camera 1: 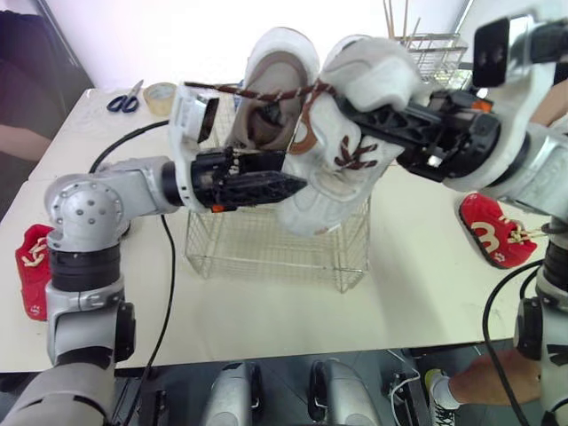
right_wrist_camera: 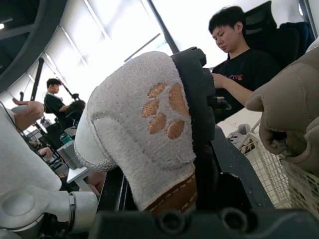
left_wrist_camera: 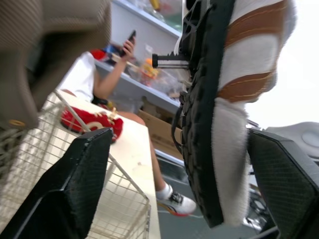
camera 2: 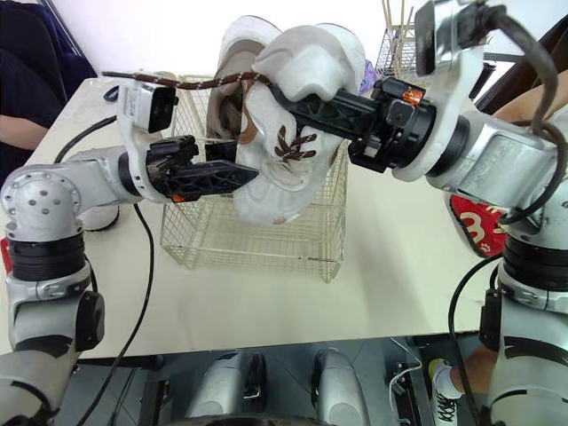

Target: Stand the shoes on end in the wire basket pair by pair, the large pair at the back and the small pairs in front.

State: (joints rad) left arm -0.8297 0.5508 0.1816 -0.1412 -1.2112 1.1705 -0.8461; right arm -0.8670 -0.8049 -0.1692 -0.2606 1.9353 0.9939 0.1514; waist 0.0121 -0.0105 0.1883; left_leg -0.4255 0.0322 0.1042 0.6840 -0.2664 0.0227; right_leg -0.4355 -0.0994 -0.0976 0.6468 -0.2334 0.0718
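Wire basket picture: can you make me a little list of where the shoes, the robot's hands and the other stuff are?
Basket: silver wire basket on the table, under the lifted shoe
Right gripper: shut on small white fuzzy shoe with brown laces, above the basket
Left gripper: open, fingers either side of that shoe's black sole
Two large shoes: standing at the back of the basket
Small red shoes: one at the table's left edge, one at its right
Extras: blue-handled scissors, tape roll
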